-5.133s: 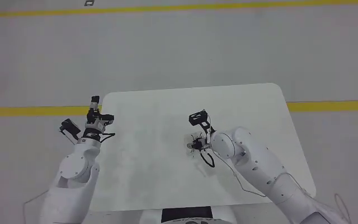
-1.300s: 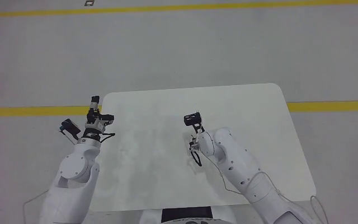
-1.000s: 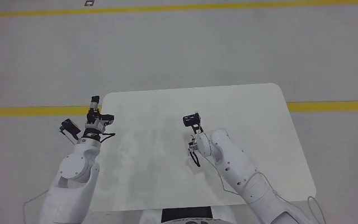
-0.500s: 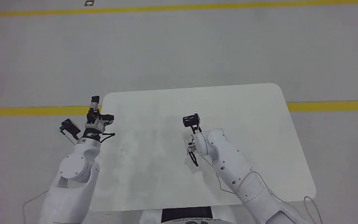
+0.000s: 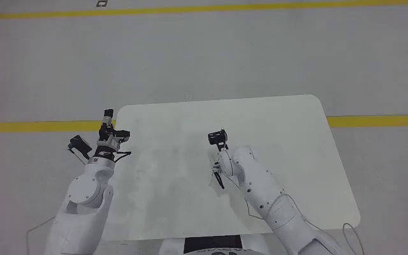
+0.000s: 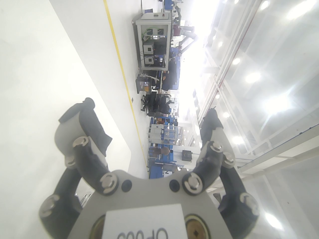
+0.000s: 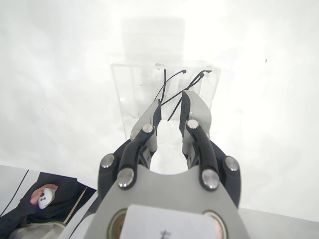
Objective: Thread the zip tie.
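The right gripper point(image 7: 171, 98), fingers partly open, hangs at top-view frame centre, tips over black zip ties point(image 7: 196, 80) in a clear box point(image 7: 117, 93) on the table point(image 5: 287, 121). The left gripper point(image 6: 149, 110), fingers released, sits at the table's left edge.

Overhead looks down; right wrist camera faces table point(image 5: 287, 121), left faces room

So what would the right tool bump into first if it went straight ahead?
Most likely the black zip ties, lying in the clear box just ahead of the right tool, though depth is hard to judge.
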Available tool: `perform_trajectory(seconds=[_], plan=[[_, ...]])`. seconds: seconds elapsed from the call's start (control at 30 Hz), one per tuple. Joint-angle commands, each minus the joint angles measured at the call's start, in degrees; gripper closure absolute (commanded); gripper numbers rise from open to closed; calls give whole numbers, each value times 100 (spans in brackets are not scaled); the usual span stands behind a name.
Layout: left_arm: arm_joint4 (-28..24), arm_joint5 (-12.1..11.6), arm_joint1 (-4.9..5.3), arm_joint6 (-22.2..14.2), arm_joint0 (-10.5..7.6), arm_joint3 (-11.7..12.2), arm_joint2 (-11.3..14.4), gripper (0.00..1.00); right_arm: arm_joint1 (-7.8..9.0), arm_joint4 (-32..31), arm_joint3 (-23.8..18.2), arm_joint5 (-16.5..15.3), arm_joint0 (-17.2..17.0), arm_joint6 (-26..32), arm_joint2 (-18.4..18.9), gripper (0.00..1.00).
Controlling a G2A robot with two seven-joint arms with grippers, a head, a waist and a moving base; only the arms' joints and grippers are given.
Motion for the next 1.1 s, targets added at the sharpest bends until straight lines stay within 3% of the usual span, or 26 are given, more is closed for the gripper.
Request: perform_trajectory(seconds=[0.0, 0.87, 1.07], plan=[[0, 0, 0, 0, 0, 0, 0, 0, -29, -24, 40, 0, 5, 4, 19, 82], [0, 0, 0, 0, 0, 0, 0, 0, -320, -324, 488, 0, 45, 37, 245, 82], [0, 0, 0, 0, 0, 0, 0, 0, -360, -372, 510, 0, 29, 52, 300, 100]])
